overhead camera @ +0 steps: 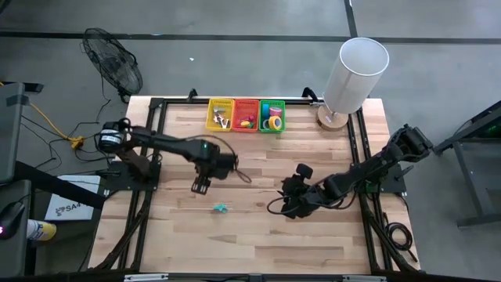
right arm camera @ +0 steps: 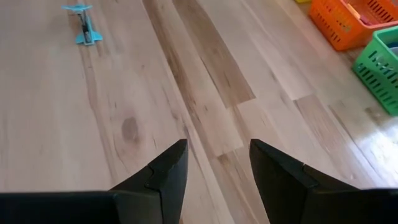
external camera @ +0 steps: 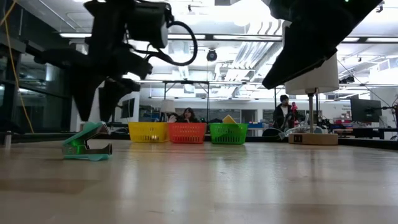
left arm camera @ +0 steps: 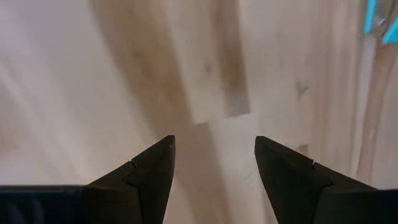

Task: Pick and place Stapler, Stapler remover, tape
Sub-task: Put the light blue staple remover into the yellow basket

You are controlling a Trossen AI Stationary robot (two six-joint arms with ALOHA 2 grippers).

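Nearest to the front edge of the worktop (overhead camera: 258,243) lies the remover (overhead camera: 221,207), a small teal clamp, alone on the bare wood a little left of the middle. Just behind it hangs the left gripper (overhead camera: 200,186), jaws apart and empty, pointing down at the wood beside the remover and not over it. The right gripper (overhead camera: 291,205) waits right of the middle, jaws also apart, holding nothing. At the back edge stand three baskets in a row: yellow (overhead camera: 220,114), orange (overhead camera: 246,114) and green (overhead camera: 272,117), the tape (overhead camera: 275,121) already in the green one. The risk, I think, is that the left gripper descends off-centre and pushes the light remover away instead of closing on it.
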